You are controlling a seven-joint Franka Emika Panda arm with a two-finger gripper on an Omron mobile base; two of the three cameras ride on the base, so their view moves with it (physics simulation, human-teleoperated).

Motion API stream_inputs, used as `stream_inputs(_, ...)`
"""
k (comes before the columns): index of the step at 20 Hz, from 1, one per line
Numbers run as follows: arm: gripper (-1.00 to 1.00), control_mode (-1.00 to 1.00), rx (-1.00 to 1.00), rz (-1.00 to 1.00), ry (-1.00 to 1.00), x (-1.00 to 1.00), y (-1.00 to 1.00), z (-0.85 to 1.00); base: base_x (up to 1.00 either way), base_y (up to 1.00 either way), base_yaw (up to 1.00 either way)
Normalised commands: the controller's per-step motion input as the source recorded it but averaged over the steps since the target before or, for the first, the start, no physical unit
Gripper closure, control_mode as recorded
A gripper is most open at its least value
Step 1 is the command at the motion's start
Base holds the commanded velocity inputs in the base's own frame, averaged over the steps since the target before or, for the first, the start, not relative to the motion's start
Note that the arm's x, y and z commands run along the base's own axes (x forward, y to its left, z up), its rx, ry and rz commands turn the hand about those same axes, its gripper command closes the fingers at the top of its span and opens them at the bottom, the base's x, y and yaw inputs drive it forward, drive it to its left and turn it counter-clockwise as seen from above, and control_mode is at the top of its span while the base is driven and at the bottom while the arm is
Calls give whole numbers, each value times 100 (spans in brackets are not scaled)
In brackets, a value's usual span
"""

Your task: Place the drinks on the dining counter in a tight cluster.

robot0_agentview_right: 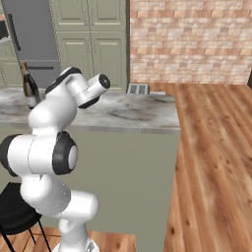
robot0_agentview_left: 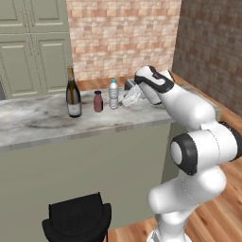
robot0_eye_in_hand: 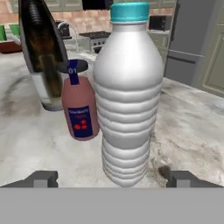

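Grey-white veined marble tops the dining counter, a long bar-height slab on a plain sage-green wall, and all three drinks stand upright on it in a short row. From the left base view the row reads clearly: the tall dark wine bottle with its pale label at the left, the short maroon bottle with a dark cap in the middle, and the small clear water bottle at the right, each just beside the next with a sliver of marble between. A black stool sits on the floor in front of the counter wall.

The right base view loses most of that. There the white arm blocks the row, and just the wine bottle peeks out past it at the left edge, with the counter running bare toward its right end.

The hand view gives the close look. The water bottle stands front and centre, its cap reading teal-blue here; the maroon bottle is just behind to its left, its blue label with red dots legible, and the wine bottle rises beyond that.

The gripper has its two dark tips spread wide, one on each side of the water bottle's base, with clear gaps, so nothing is clamped.
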Motion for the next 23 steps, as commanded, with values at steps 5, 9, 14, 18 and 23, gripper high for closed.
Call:
stream_inputs(5,-100,-100,0,-8,0,-91,-57,11,0,0,0)
stream_inputs(9,-100,-100,0,-12,0,-94,-45,21,0,0,0)
stream_inputs(14,-100,-100,-2,-19,2,-89,-26,36,0,0,0)
stream_inputs(18,-100,-100,-13,-26,9,-67,0,47,0,0,0)
stream_inputs(23,-100,-100,-21,-37,28,-34,5,26,0,0,0)
